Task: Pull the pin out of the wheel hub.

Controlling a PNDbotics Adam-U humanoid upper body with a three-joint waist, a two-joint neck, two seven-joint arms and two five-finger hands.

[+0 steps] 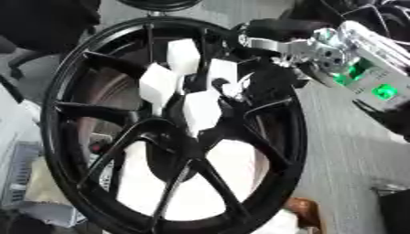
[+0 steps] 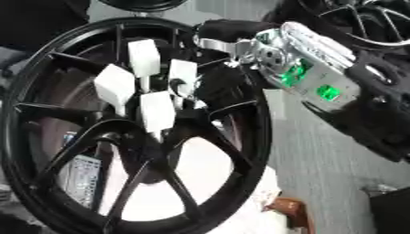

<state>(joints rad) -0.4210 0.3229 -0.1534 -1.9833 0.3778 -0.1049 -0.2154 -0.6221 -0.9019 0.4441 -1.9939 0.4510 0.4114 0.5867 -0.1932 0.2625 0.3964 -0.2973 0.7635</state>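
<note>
Four white block-shaped pins [image 1: 178,82] sat clustered at the hub of the flat-lying black spoked alloy wheel [image 1: 72,87], just beside the right hand [image 2: 210,87]. Hand reached in from upper right; couldn't tell whether its fingers were closed on one, probably lining up to pull.

A workshop or garage-like test space is suggested — a large black spoked wheel hub [image 1: 172,128] is laid flat above a grey, finely ribbed floor [image 1: 352,151]. Another dark wheel rim [image 2: 376,23] is seen at the upper right, and cluttered equipment — partly blurred — is glimpsed at the left edge.
</note>
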